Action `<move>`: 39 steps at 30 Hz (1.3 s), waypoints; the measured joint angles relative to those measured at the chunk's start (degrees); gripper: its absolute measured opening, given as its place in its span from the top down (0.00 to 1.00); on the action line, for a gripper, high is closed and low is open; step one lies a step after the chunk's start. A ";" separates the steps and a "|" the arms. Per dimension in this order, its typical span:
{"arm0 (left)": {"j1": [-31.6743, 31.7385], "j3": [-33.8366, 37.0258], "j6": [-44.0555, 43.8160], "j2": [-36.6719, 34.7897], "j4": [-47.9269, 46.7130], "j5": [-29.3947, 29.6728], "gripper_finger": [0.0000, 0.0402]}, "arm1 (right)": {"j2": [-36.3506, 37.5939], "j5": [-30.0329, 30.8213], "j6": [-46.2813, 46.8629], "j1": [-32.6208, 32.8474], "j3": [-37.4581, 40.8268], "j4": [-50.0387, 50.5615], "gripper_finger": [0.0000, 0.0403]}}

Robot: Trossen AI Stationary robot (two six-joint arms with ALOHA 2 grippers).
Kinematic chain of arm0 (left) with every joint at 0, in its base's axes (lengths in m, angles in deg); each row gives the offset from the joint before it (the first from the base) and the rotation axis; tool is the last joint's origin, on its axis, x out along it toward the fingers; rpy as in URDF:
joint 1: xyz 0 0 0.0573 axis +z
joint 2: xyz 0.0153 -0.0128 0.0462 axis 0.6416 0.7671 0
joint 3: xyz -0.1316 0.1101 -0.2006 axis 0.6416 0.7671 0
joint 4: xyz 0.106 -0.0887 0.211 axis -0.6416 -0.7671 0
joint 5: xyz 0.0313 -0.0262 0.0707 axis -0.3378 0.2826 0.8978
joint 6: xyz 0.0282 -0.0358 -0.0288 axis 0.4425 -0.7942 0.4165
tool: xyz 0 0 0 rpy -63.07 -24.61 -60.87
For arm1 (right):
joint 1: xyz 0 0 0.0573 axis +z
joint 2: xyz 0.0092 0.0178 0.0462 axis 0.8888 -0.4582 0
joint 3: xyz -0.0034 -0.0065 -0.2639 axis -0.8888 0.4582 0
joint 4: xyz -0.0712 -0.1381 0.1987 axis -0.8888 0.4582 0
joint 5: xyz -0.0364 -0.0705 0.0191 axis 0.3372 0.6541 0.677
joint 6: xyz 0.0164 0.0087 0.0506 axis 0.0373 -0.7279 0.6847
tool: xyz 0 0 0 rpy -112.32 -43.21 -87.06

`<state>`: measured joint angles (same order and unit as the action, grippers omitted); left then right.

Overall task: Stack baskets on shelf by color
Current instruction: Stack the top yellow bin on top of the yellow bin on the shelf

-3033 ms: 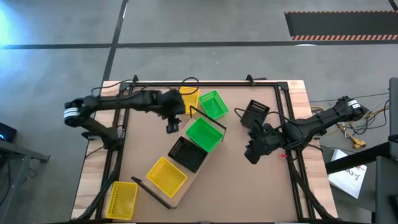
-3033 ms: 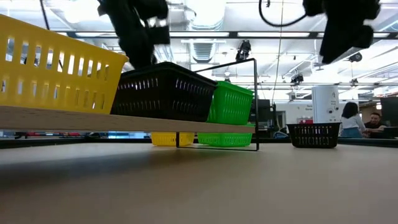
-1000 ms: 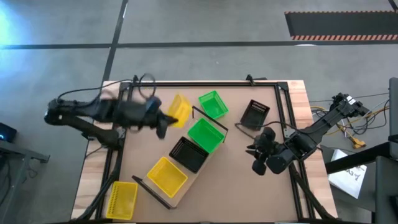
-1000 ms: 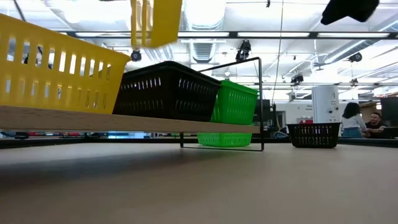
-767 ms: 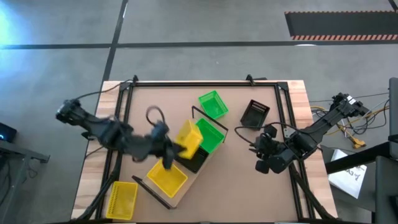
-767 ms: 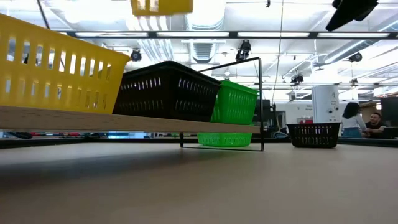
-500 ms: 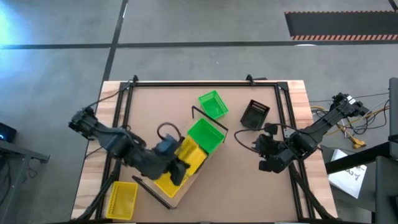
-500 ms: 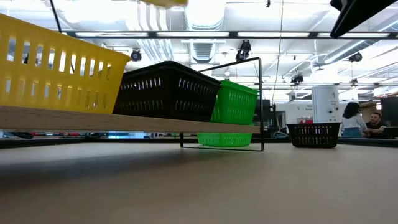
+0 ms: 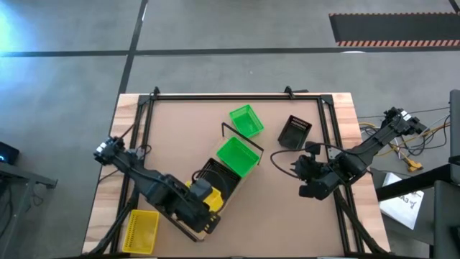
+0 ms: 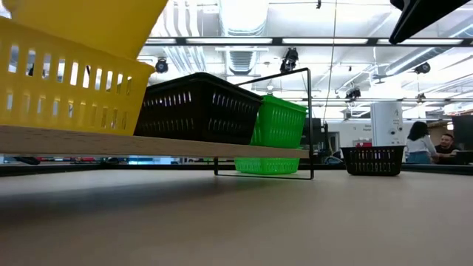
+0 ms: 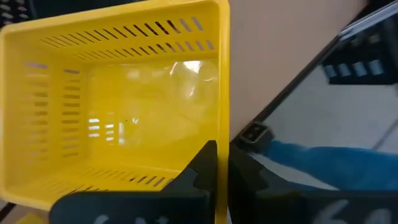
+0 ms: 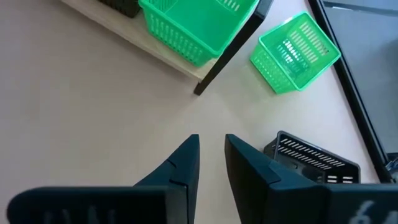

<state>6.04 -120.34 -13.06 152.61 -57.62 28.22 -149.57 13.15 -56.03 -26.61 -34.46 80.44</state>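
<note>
Overhead lights and ducts fill the room behind the tan bench, where the shelf lies slantwise near centre. On it sit a green basket, a black basket and, at its 7 o'clock end, a yellow basket. The left gripper is clenched on the rim of another yellow basket, directly over that one. The right gripper hovers toward 3 o'clock, narrowly parted, grasping nothing. Spare baskets: green at 12, black at 2, yellow at 8.
</note>
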 joint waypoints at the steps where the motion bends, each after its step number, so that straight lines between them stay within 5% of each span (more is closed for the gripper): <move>1: -0.10 0.02 0.01 0.34 -0.63 -0.02 1.00 | 0.01 0.03 0.00 0.00 0.00 0.01 0.83; 11: -1.96 0.26 0.03 1.12 -7.01 -0.42 1.00 | 0.01 0.01 0.00 0.00 0.00 -0.25 0.82; 33: -3.19 4.01 0.08 10.09 -4.46 0.22 1.00 | 0.01 -0.01 0.02 0.00 0.00 -2.24 0.83; 39: -3.01 5.52 -0.07 10.96 -2.44 -2.20 0.85 | 0.03 -0.03 0.01 0.00 0.00 -3.72 0.83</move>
<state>3.03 -114.82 -13.13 163.57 -60.06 26.02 -149.55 13.12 -56.01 -26.61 -34.46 76.72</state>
